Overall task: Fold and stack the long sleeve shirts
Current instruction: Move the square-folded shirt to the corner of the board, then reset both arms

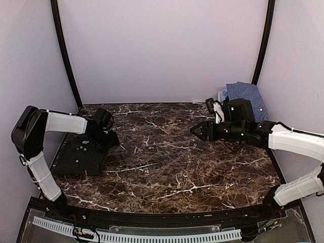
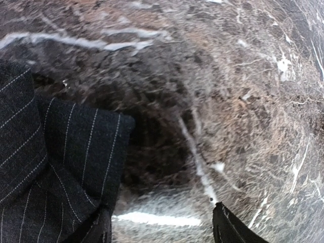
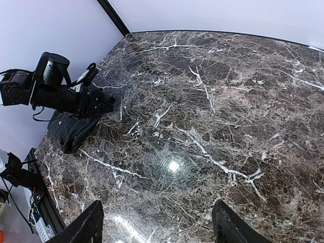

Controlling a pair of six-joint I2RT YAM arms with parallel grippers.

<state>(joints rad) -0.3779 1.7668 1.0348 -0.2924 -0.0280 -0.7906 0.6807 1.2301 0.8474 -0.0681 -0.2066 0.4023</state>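
Observation:
The black pinstriped shirt [image 1: 81, 156] lies folded at the table's left edge. My left gripper [image 1: 109, 136] hovers low at its far right corner, open. In the left wrist view the shirt's corner [image 2: 50, 167] fills the lower left, my left gripper [image 2: 162, 228] holds only bare marble between its fingers, and the left fingertip [image 2: 98, 230] sits at the cloth's edge. The blue-and-white check shirt [image 1: 248, 96] lies folded at the back right corner, behind the right arm. My right gripper [image 1: 198, 130] hangs open over the marble, pointing left, empty in its wrist view [image 3: 158, 225]. That view also shows the black shirt [image 3: 76, 129].
The dark marble table [image 1: 167, 167] is walled by pale panels on three sides, with black curved posts [image 1: 65, 55] at the back corners. A white slatted strip [image 1: 136, 235] runs along the near edge. The left arm [image 3: 55, 93] shows in the right wrist view.

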